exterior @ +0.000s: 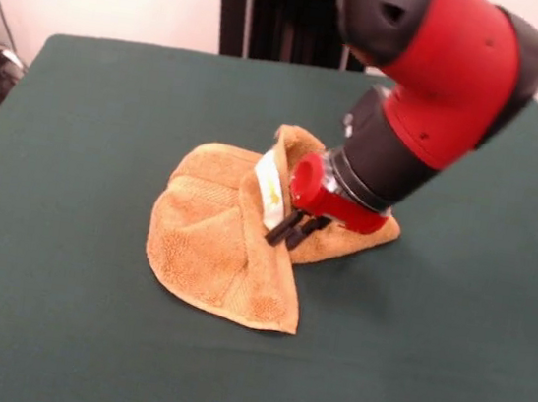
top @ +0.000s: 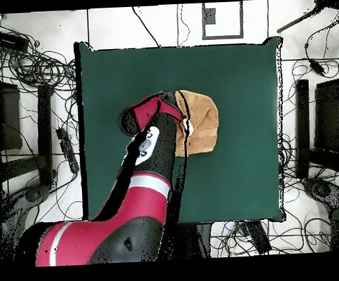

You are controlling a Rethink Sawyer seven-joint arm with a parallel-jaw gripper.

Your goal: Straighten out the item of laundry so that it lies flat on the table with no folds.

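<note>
My gripper [exterior: 295,228] is down at the towel [exterior: 222,254], which sits near the middle of the surface [exterior: 79,136], a little toward 12 o'clock in the front view. The dark fingers look pinched on a raised fold of cloth just beside the white tag [exterior: 270,189], so I judge I am gripping the towel there, though my wrist covers part of the contact and I cannot be fully sure how much cloth is between them.

The job is far from finished. The towel is still bunched: one flap stands up against my gripper at about 1 o'clock of the heap, a thick doubled layer runs down toward 5 o'clock, and a rounded lobe spreads out toward 9 o'clock. A corner pokes out under my wrist toward 3 o'clock. The stripe band shows on the 9 o'clock lobe, bent rather than straight, which tells me that part is creased too.

In the overhead view the towel [top: 199,120] shows as a compact patch beside my arm, much smaller than I would expect of it spread out, and part of it is hidden under me.

What is left, as I judge it: draw the gripped fold outward to open the doubled layers, then smooth the remaining overlaps. There is plenty of bare surface on every side.
</note>
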